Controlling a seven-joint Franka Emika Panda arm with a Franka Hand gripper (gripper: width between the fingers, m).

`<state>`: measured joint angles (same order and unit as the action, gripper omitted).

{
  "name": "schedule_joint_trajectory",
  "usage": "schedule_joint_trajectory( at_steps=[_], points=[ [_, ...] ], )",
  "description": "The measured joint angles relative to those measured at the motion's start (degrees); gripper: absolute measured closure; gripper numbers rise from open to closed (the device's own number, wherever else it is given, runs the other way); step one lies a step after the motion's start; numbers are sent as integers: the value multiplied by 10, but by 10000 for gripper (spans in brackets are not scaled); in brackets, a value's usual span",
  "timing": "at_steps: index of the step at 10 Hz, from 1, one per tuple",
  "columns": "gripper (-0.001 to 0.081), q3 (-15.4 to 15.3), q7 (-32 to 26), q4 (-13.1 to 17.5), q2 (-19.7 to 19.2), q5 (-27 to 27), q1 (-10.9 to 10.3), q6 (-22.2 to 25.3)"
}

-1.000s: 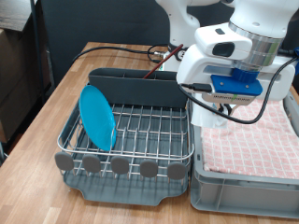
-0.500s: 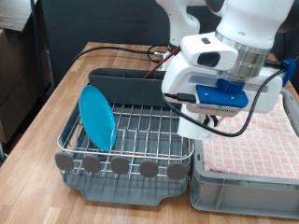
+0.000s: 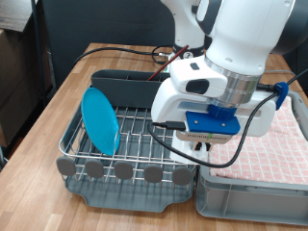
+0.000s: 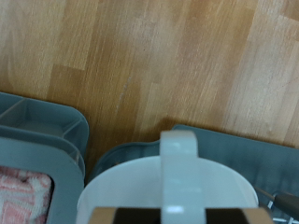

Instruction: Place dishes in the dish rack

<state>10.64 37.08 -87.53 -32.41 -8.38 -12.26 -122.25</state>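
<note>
The light-blue plate (image 3: 99, 120) stands on edge in the silver wire dish rack (image 3: 135, 140), at the exterior view's left. My gripper (image 3: 206, 146) hangs low over the rack's right part, mostly hidden under the hand and its blue mount. In the wrist view the white cup's handle sits between the gripper's fingers, so the gripper is shut on the cup. A reddish-brown tip (image 3: 159, 57) pokes up behind the dark grey caddy (image 3: 135, 89); it may be the spoon.
A grey bin with pink checked cloth (image 3: 265, 154) sits right beside the rack at the exterior view's right. The wooden table (image 3: 67, 96) runs along the left. Cables (image 3: 125, 50) lie behind the caddy. Round grey end caps (image 3: 123, 171) line the rack's front.
The arm has swung from above the pink-cloth bin to the exterior view's left and come down, and now hangs over the rack's right part. The plate has not moved.
</note>
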Motion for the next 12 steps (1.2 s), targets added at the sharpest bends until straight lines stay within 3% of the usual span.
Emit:
schedule_joint_trajectory(
  at_steps=[3, 6, 12],
  points=[
    [734, 0, -1, 8, -21, 16, 3, -9],
    [734, 0, -1, 31, -48, 23, 8, 27],
    [734, 9, -1, 73, -93, 7, 11, 40]
  ],
)
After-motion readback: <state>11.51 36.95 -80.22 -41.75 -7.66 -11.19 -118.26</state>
